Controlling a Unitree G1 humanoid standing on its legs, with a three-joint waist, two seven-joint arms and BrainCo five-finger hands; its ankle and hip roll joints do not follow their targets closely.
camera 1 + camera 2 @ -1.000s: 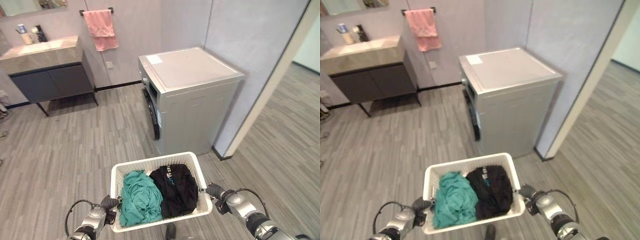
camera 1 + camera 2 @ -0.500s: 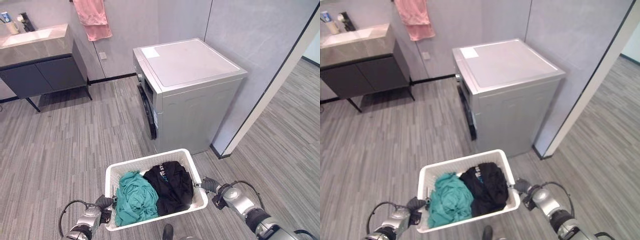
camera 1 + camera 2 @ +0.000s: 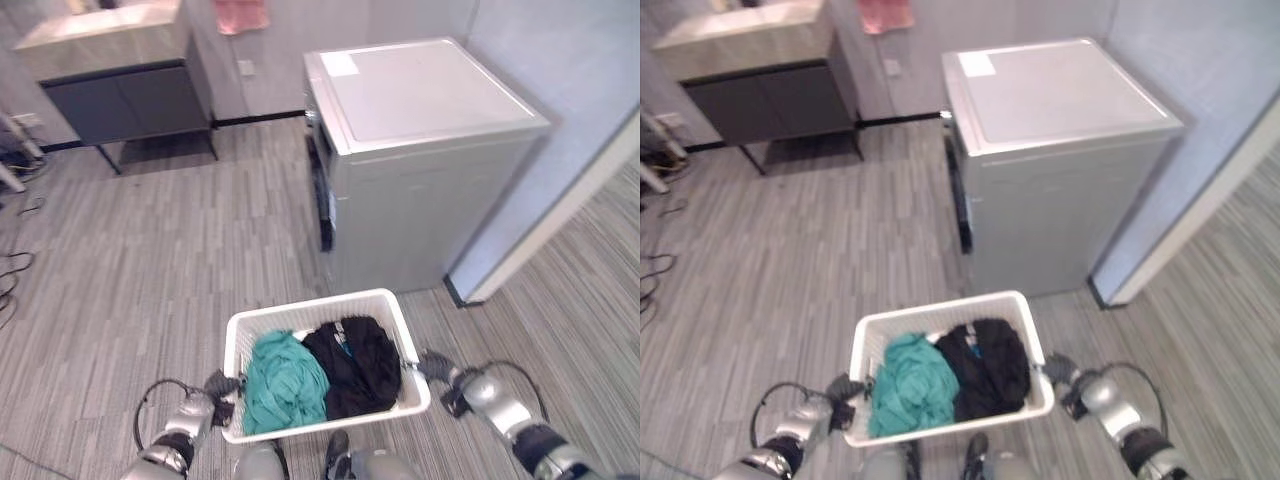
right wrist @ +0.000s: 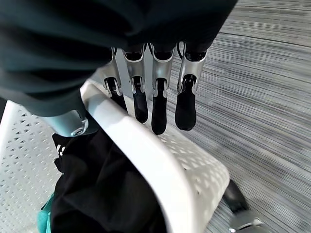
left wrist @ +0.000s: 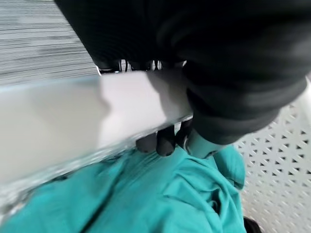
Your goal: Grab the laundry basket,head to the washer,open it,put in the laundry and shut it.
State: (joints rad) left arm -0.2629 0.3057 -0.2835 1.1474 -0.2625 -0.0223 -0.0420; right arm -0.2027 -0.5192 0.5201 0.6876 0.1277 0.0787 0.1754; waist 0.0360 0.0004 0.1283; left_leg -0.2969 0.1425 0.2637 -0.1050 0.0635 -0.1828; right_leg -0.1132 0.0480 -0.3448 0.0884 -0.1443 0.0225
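Observation:
A white perforated laundry basket (image 3: 310, 303) hangs in front of me above the floor, held by its two short ends. In it lie a teal garment (image 3: 285, 380) on the left and a black garment (image 3: 360, 365) on the right. My left hand (image 3: 215, 388) is curled over the left rim (image 5: 73, 121), dark fingertips (image 5: 163, 143) above the teal cloth (image 5: 146, 194). My right hand (image 3: 440, 370) grips the right rim (image 4: 146, 160), fingers (image 4: 158, 104) outside and thumb (image 4: 68, 124) inside. The grey washer (image 3: 430, 150) stands ahead, its dark door (image 3: 318, 205) shut on the left-facing side.
A dark vanity cabinet with a sink (image 3: 120, 70) stands at the back left, a pink towel (image 3: 240, 14) on the wall beside it. A grey wall and door frame (image 3: 560, 230) run right of the washer. Loose cables (image 3: 10, 270) lie at the far left.
The whole picture has shifted right, so the camera has moved; the washer and vanity sit further right in view. The basket stays held between both hands.

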